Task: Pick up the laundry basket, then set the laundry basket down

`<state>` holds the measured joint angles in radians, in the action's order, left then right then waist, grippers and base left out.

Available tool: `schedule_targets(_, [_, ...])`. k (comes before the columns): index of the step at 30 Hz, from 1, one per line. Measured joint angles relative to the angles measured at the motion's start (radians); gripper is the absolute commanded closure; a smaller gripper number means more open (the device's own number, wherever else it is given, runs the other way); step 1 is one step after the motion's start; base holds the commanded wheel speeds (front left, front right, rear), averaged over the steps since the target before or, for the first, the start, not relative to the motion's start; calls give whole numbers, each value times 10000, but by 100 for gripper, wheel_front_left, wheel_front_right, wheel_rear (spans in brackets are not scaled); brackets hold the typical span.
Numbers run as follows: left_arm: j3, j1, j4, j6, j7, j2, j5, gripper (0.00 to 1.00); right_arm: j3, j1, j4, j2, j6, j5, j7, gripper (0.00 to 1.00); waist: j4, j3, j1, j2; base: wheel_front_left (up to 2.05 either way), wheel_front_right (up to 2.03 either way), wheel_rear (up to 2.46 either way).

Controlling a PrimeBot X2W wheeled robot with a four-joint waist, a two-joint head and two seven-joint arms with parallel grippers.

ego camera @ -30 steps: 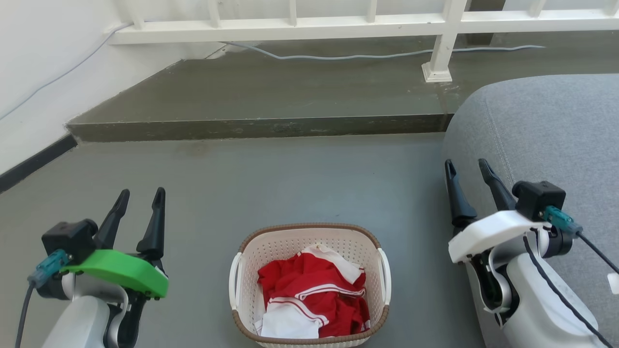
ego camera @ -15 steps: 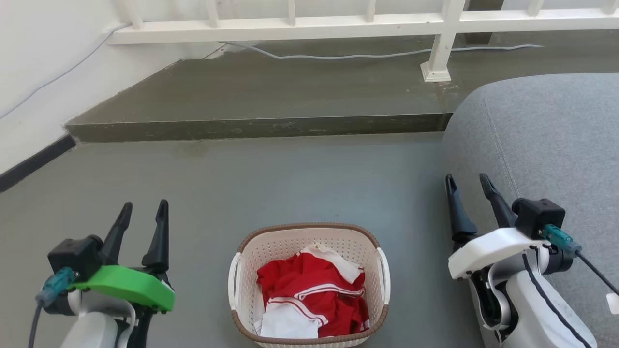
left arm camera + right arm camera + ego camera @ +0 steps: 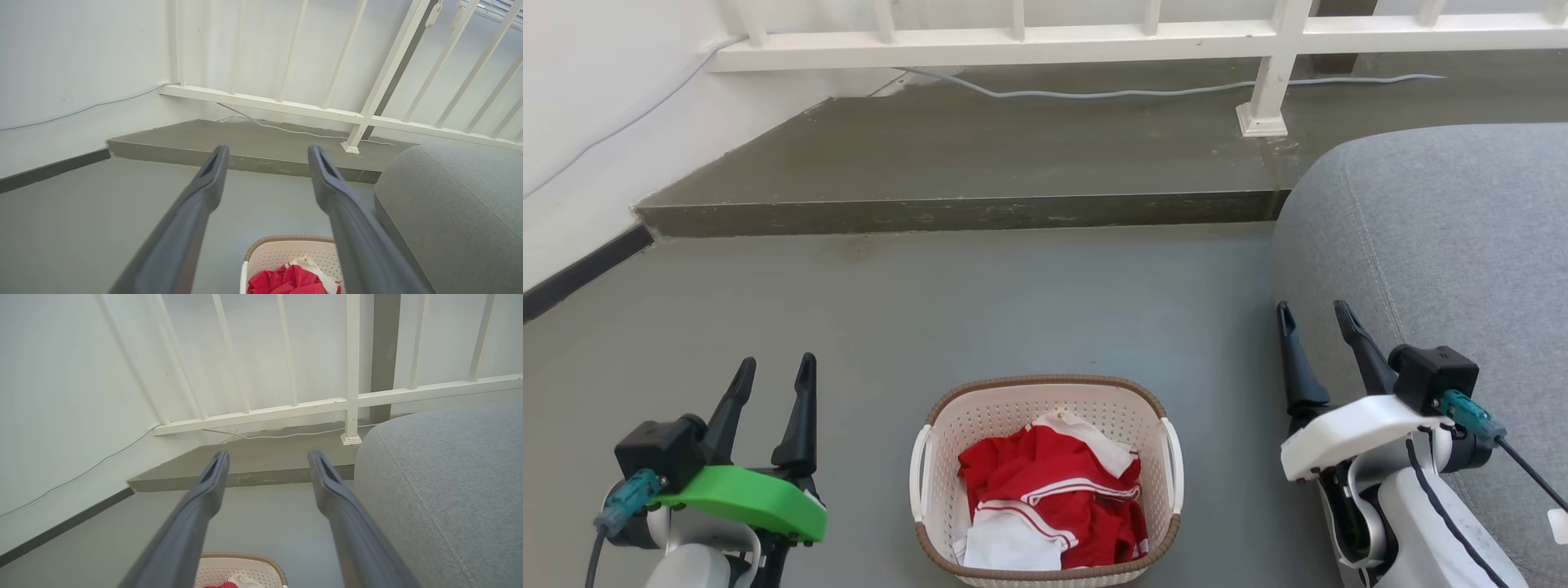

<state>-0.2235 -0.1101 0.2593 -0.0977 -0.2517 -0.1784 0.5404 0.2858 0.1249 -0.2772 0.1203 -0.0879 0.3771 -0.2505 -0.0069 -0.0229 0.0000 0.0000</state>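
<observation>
Grey concrete floor [image 3: 1013,302] bearing laundry basket [image 3: 1045,382] (red-white garments [image 3: 1045,490] inside); left gripper [image 3: 778,362], right gripper [image 3: 1312,307] flanking it, fingers [image 3: 803,408] parted, holding nothing. No handle grasp.

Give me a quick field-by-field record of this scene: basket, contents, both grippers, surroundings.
basket: laundry basket standing on the grey floor, between the two arms
contents: red and white clothes
left arm: left gripper open, apart from the basket, holding nothing
right arm: right gripper open, holding nothing, near the grey sofa
task state: basket not yet gripped
</observation>
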Motion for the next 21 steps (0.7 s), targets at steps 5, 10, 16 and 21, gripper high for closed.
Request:
schedule_targets(5, [71, 124, -35, -36, 0, 50, -86, 0, -94, -115, 13, -58, 84, -58, 0, 0, -10, -11, 0, 0, 0, 0, 0])
schedule_targets(10, [-17, 179, 194, -117, 19, 165, -82, 100, -94, -222, -199, -169, 109, -82, 8, 100, -19, -13, 0, 0, 0, 0, 0])
schedule_targets(16, [-31, 467, 479, -117, 134, 370, 100, 100, -165, -618, -464, -265, 169, 86, 50, 100, -18, -4, 0, 0, 0, 0, 0])
schedule_targets(21, [115, 466, 489, -117, 272, 382, 683, 100, -339, -617, -460, -274, 222, 671, 230, 100, -14, 8, 0, 0, 0, 0, 0])
